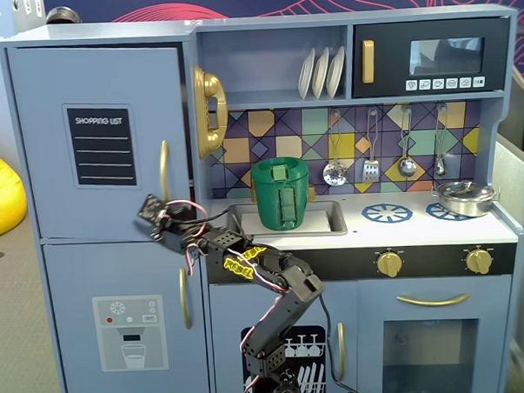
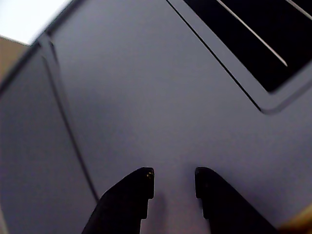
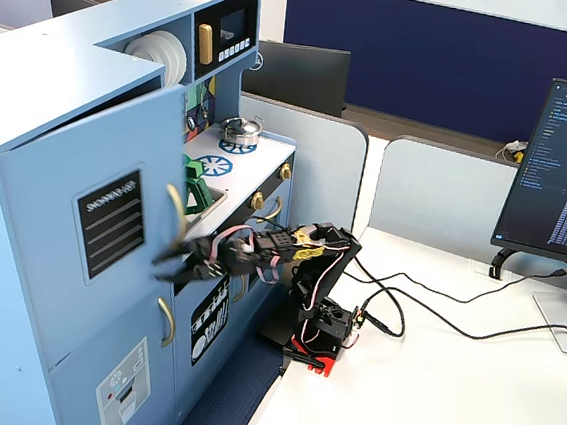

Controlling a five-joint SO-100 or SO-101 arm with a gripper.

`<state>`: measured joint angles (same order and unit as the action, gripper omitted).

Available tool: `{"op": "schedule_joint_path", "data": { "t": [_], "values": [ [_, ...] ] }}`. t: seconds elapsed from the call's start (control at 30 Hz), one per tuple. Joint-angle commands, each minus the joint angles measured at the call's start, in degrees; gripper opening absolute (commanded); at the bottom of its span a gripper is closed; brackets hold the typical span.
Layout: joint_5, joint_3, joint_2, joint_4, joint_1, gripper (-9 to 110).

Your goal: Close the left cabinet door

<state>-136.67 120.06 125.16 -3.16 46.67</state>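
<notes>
Reaching: the gripper [image 1: 152, 217] is stretched out to the left cabinet door [image 1: 101, 90], tips right at its lower edge, just under the gold handle [image 1: 164, 171]
Gripper: fingers [image 2: 141, 181] parted a bit, nothing between them
Door: top left of the toy kitchen in a fixed view, standing slightly ajar [image 3: 77, 163]
Panel: the black "SHOPPING LIST" chalkboard [image 1: 102, 146] sits mid-door
Wrist view: blue door face [image 2: 146, 97] fills most of it, chalkboard corner at top right, tips very close
</notes>
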Motion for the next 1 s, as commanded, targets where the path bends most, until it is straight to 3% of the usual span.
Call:
{"op": "schedule_joint_path", "data": {
  "t": [0.0, 0.23, 0.6, 0.8, 0.97],
  "values": [
    [1.9, -3.7, 0.4, -2.5, -5.4, 0],
    [11.2, 7.3, 19.2, 15.6, 1.9, 0],
    [31.3, 31.8, 42.5, 62.4, -42.2, 0],
    [44.3, 44.6, 53.0, 80.3, -46.6, 0],
    [48.0, 50.7, 56.9, 89.6, -46.1, 0]
  ]
}}
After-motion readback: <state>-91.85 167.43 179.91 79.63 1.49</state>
